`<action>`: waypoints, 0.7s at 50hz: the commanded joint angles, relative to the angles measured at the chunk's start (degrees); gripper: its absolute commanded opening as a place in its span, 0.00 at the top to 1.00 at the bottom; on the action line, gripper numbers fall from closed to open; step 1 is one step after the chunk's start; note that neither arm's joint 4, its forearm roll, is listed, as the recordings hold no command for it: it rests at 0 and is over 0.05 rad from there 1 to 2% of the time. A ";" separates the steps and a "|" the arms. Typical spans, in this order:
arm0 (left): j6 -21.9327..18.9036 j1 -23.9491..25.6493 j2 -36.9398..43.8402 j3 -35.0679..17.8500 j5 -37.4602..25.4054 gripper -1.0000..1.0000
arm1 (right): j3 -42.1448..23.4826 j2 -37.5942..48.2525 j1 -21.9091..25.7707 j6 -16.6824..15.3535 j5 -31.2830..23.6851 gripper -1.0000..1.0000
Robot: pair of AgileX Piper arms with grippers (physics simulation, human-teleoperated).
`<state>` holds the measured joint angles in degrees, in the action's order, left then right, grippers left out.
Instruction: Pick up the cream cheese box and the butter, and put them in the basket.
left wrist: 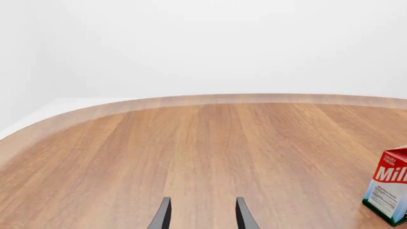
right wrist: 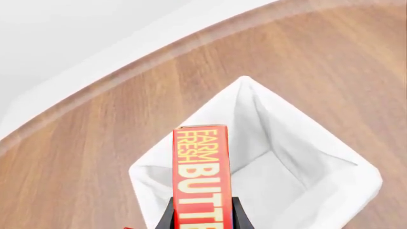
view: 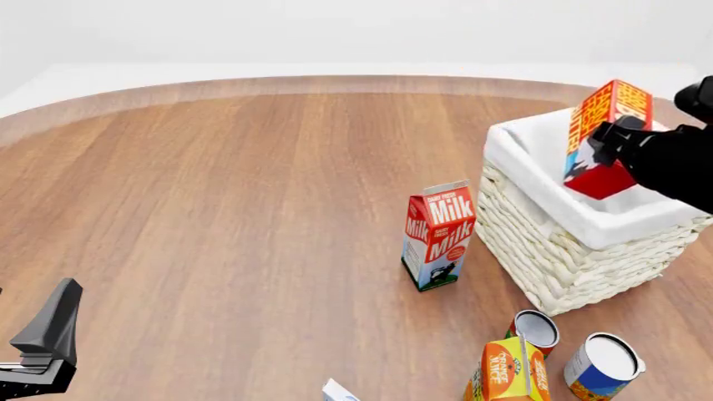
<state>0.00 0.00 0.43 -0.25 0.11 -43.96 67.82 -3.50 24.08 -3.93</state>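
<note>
Red "FARM FRESH BUTTER" carton (right wrist: 202, 179) over basket (right wrist: 356, 179)

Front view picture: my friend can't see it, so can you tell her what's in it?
The right gripper holds the butter tilted above the basket at the right of the wooden table. A milk carton stands beside the basket, with two cans and a juice carton nearer the camera. The left gripper waits open, low on the left.
</note>
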 commanded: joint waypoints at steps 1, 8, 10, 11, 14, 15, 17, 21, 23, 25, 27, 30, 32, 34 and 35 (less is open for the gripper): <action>0.00 0.00 0.00 0.00 0.00 0.00 | -0.25 0.08 -0.15 0.92 1.65 1.00; 0.00 0.00 0.00 0.00 0.00 0.00 | -0.08 0.43 0.23 0.95 2.24 1.00; 0.00 0.00 0.00 0.00 0.00 0.00 | 0.13 0.39 0.29 0.96 2.39 1.00; 0.00 0.00 0.00 0.00 0.00 0.00 | 0.28 0.36 0.22 0.96 2.51 1.00; 0.00 0.00 0.00 0.00 0.00 0.00 | 0.09 0.57 0.11 0.69 2.53 1.00; 0.00 0.00 0.00 0.00 0.00 0.00 | -0.01 0.86 -0.05 0.59 2.52 1.00; 0.00 0.00 0.00 0.00 0.00 0.00 | 0.15 0.85 0.22 0.40 2.46 0.00; 0.00 0.00 0.00 0.00 0.00 0.00 | -0.25 1.00 -0.52 0.44 2.54 0.00; 0.00 0.00 0.00 0.00 0.00 0.00 | -0.08 0.74 -0.37 0.54 2.56 0.00; 0.00 0.00 0.00 0.00 0.00 0.00 | 0.02 0.64 -0.16 0.58 2.54 0.00; 0.00 0.00 0.00 0.00 0.00 0.00 | 0.07 0.58 -0.05 0.59 2.56 0.00; 0.00 0.00 0.00 0.00 0.00 0.00 | -0.39 0.43 -0.02 0.49 2.21 0.00; 0.00 0.00 0.00 0.00 0.00 0.00 | -0.47 0.34 0.08 0.40 2.08 0.00; 0.00 0.00 0.00 0.00 0.00 0.00 | -0.48 0.26 0.14 0.38 2.00 0.00; 0.00 0.00 0.00 0.00 0.00 0.00 | -0.51 0.07 0.18 0.32 1.83 0.00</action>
<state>0.00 0.00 0.43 -0.25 0.11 -44.11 68.36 -3.53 24.46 -1.79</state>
